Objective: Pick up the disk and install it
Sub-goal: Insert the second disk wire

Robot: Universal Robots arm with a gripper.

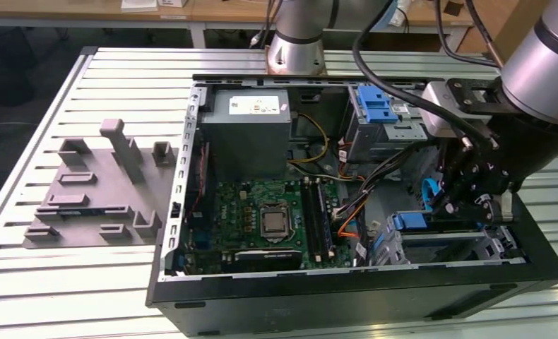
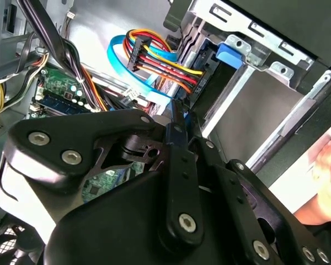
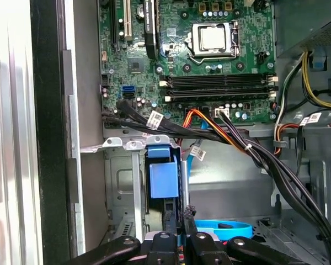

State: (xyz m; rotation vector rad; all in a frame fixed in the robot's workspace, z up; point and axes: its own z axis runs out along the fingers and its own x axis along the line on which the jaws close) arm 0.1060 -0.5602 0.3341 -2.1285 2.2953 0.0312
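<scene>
Gripper (image 1: 475,205) low inside computer case (image 1: 354,296) beside drive cage (image 3: 127,182); disk hidden, jaws nearly closed.

A slatted metal table (image 1: 119,78) stands before what seems a wooden workbench (image 1: 213,13), dark floor (image 1: 20,78) beneath.

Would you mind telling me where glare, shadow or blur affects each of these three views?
In the exterior view, light is even, though the gripper sits dark against the shadowed drive bay. In the second wrist view, the gripper linkage looms large and soft up close, and a hand at the edge is washed out. In the first wrist view, the motherboard is crisp, while the bright slatted table glares.
</scene>
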